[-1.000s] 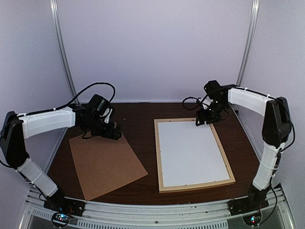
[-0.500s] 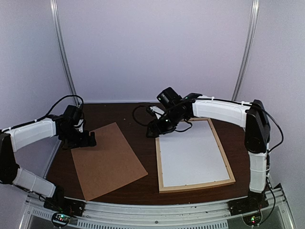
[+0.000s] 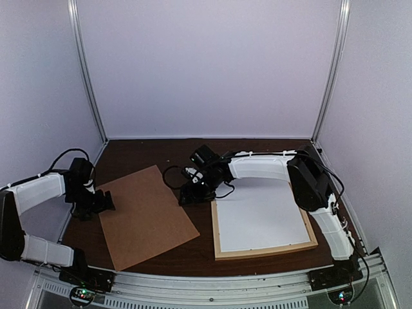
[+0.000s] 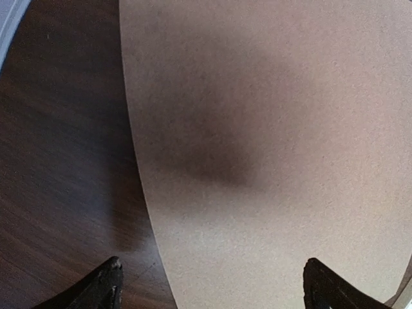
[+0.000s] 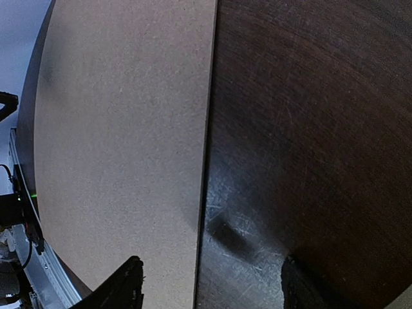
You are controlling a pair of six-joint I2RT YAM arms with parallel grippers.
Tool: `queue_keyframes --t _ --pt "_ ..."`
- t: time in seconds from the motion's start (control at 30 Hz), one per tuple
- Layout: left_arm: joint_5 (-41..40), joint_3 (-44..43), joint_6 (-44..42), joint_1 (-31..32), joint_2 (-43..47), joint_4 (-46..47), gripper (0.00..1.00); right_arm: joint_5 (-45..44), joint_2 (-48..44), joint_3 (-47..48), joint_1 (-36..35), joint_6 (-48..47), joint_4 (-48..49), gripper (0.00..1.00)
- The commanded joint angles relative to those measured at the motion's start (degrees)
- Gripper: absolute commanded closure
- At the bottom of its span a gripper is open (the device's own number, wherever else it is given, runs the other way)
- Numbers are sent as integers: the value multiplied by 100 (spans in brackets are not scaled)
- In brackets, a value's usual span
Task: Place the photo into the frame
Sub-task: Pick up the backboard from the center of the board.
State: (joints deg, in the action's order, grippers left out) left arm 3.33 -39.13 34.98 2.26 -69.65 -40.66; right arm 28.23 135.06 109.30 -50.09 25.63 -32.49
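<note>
Dark worktop (image 3: 148,151): the frame (image 3: 265,250) by its right edge, the photo (image 3: 257,215) seemingly seated; backing board (image 3: 145,215) lay outside. My left pincer (image 4: 209,286) and right pincer (image 5: 209,283) gaped wide, empty.

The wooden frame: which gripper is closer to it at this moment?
Right. The right gripper hangs just left of the frame, by its far-left corner, above the right edge of the brown board. The left gripper is at the board's left edge, the whole board between.
</note>
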Motion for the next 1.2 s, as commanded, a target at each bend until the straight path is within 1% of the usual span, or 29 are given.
queue_keyframes --t 0.0,0.07,0.17,0.37,0.6,0.73,0.93,1.17 --pt "424 305 257 -171 131 218 2 273 131 267 -89 356 295 27" --pt "500 437 298 -173 132 282 2 311 202 320 -129 418 302 27" --pt "707 536 347 -351 34 395 2 427 323 427 -172 523 305 27" --pt "1104 762 547 -409 -186 777 2 493 399 505 -251 700 288 27" --pt "1717 1176 942 -420 -156 1481 4 368 415 386 -300 946 299 27" --pt "2001 1290 1075 -422 -146 1897 6 381 364 140 -345 1167 557 28" --pt "2703 1391 1246 -421 -157 2797 12 437 263 -264 -357 1449 998 29" --pt "3119 1321 1248 -424 138 3200 18 473 215 -505 -354 1536 1142 29"
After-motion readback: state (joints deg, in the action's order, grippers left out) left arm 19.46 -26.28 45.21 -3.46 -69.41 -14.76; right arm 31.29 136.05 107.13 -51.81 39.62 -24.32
